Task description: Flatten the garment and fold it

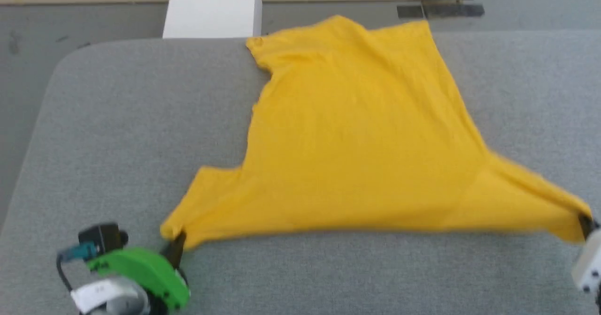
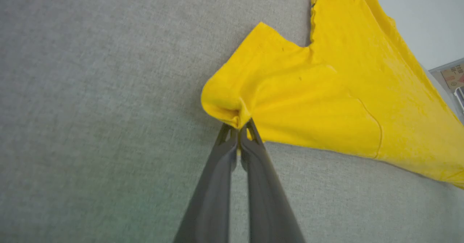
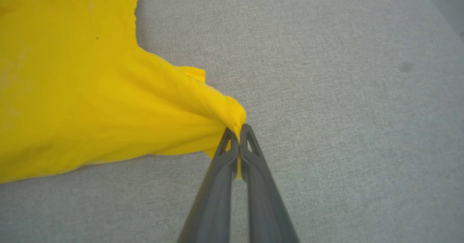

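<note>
The grey cloth-covered table [image 1: 117, 118] is carrying the garment [image 1: 357, 132], which is lying spread across its middle and right part with a plain yellow face upward, its far hem reaching the table's far edge just beside a white post [image 1: 211, 5], and its near edge running as a fairly straight, taut line between the two arms. Judging from the soft ripples across the body and the way each held corner is gathering into a small bunch, the shirt is behaving as a light, limp, slightly stretchy knit: it is likely sliding easily over the table fabric, holding no shape of its own, and sagging or creasing wherever tension is let go. It seems best taken at firm outer points such as sleeve ends, shoulder seams or hem corners, pulled evenly from both sides so that it is not skewing. The left gripper [image 2: 239, 129] is pinching the near left corner, at what looks like the sleeve end, and the right gripper [image 3: 239, 131] is pinching the near right corner, low over the table. On each, the dark fingers [image 2: 217, 185] are pressing fully together, with only a thin fold of yellow cloth clamped between the tips.
</note>
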### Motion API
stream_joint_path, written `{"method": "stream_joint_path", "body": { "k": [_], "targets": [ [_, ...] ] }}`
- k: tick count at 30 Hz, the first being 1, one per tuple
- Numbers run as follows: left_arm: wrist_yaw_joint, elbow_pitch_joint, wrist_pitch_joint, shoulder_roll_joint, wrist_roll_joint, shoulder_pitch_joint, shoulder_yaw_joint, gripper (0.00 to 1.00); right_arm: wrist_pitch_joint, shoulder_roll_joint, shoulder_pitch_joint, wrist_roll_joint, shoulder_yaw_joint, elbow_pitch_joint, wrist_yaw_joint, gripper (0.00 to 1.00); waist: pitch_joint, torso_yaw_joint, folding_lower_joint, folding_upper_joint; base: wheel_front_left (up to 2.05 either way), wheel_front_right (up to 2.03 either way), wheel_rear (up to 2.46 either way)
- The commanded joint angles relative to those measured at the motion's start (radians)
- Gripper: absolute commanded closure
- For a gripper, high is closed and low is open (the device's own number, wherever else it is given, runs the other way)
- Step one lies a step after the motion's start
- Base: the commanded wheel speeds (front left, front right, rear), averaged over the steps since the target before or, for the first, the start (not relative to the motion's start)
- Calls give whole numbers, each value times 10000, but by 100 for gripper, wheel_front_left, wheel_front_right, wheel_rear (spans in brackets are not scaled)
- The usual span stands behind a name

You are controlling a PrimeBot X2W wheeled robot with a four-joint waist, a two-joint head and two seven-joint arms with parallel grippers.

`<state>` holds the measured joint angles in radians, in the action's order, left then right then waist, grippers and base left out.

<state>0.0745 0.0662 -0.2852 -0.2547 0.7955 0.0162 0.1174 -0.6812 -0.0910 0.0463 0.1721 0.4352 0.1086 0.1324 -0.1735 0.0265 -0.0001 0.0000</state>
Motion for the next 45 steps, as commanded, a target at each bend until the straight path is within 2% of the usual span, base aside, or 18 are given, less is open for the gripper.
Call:
{"method": "stream_joint_path", "body": {
  "k": [1,7,15,20,24,26,27,33,35,38,42,45],
  "targets": [
    [170,-250,-118,-120,99,-447,-21,100,-104,113,-345,-46,200,245,-17,100,398,-83,1,0,0,0,0],
    [728,-1272,-737,-185,319,-2041,-5,100,-230,395,-1632,-14,863,315,-17,100,515,-187,1,0,0,0,0],
    [1196,-1464,-1395,-350,271,-2876,242,100,673,405,-1714,243,733,-1814,-17,100,410,-289,1,0,0,0,0],
    [1325,-1469,-1460,-367,164,-2838,332,100,797,406,-1533,56,476,-2935,-17,100,369,-379,1,0,0,0,0],
    [1206,-1371,-1296,-322,201,-2773,317,100,693,406,-1476,39,428,-3196,-17,100,381,-439,1,0,0,0,0],
    [1085,-1268,-1164,-318,213,-2726,303,100,786,406,-1500,-38,447,-2952,-17,4,395,-472,1,0,0,0,0],
    [1010,-1206,-1064,-330,201,-2691,285,100,882,406,-1512,-66,431,-2745,-17,0,405,-483,1,0,0,0,0],
    [652,-906,-698,-389,212,-2532,222,100,2191,407,-1150,497,339,-1550,-17,0,401,-525,1,0,0,0,0],
    [544,-861,-588,-397,194,-2438,231,100,2763,407,-790,967,275,-1285,-17,0,350,-604,1,0,0,0,0],
    [424,-828,-509,-402,201,-2270,247,100,3671,407,-94,1031,-25,-941,-17,0,206,-726,1,0,0,0,0],
    [322,-883,-481,-401,163,-1957,327,100,4578,407,1396,651,-576,-1137,-17,0,-188,-936,1,0,0,0,0],
    [300,-1051,-449,-362,57,-1678,447,100,4741,176,2828,442,-867,-1974,-17,0,-668,-1193,1,0,0,0,0]
  ]
}}
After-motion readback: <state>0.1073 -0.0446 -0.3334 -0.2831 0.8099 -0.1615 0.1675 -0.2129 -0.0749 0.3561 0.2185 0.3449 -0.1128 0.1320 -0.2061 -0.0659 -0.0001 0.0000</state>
